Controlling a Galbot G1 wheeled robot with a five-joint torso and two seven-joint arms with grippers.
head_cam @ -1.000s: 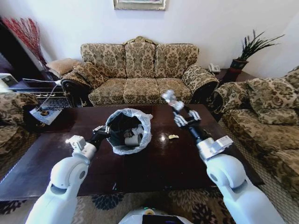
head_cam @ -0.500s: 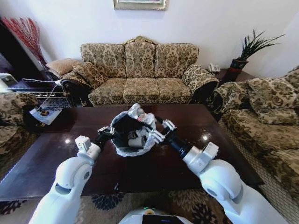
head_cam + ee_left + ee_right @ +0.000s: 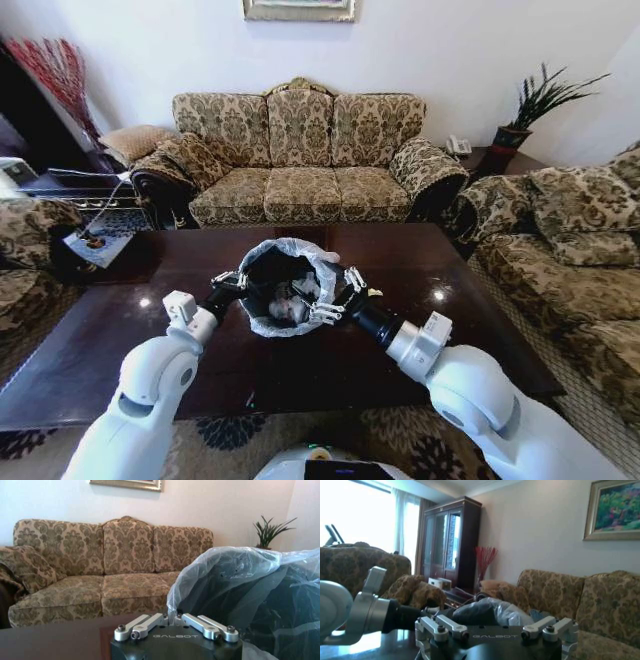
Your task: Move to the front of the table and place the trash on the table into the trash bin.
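Left tool (image 3: 226, 284): clamped on trash bin (image 3: 262, 318) rim, steadying it on table (image 3: 480, 330).
Right tool (image 3: 334, 297): fingers spread over bin mouth, evidently releasing trash (image 3: 285, 307).

The head view looks forward and down from above both arms, taking in the table (image 3: 100, 340) and the trash bin (image 3: 283, 287) between the two grippers. The left wrist view sits low behind the left gripper (image 3: 175, 624), very near the bin's bag, facing the sofa (image 3: 100, 566). The right wrist view looks across its gripper (image 3: 495, 630) over the same bin toward the left arm (image 3: 365, 607).
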